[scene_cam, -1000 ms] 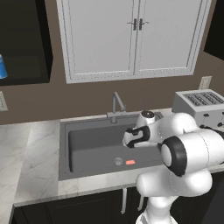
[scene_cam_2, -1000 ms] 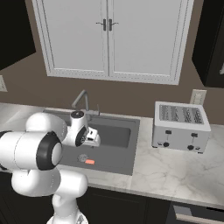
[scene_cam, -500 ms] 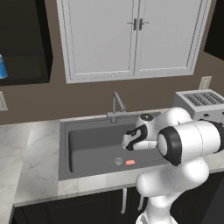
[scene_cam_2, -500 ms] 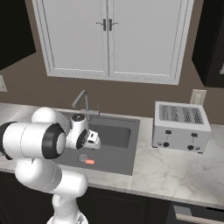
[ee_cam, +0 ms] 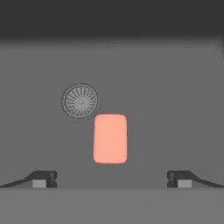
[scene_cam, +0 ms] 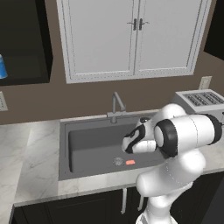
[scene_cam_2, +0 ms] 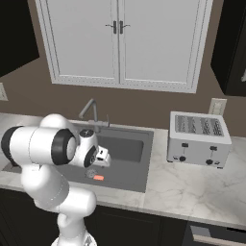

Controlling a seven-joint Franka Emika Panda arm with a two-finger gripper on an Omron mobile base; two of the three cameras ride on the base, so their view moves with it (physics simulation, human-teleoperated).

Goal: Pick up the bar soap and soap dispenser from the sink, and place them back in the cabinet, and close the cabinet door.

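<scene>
The counter point(scene_cam: 37, 170) is of pale marble with grey veins and sits on dark lower cabinets. The sink point(scene_cam: 87, 148), a dark grey basin, is set into it, with a slim grey faucet point(scene_cam: 116, 105) at the back rim. On the sink floor the bar soap point(ee_cam: 110, 138) lies flat, just beside the round drain point(ee_cam: 80, 101). To the right of the sink, a silver toaster point(scene_cam_2: 198, 139) stands on the counter, near the wall.
</scene>
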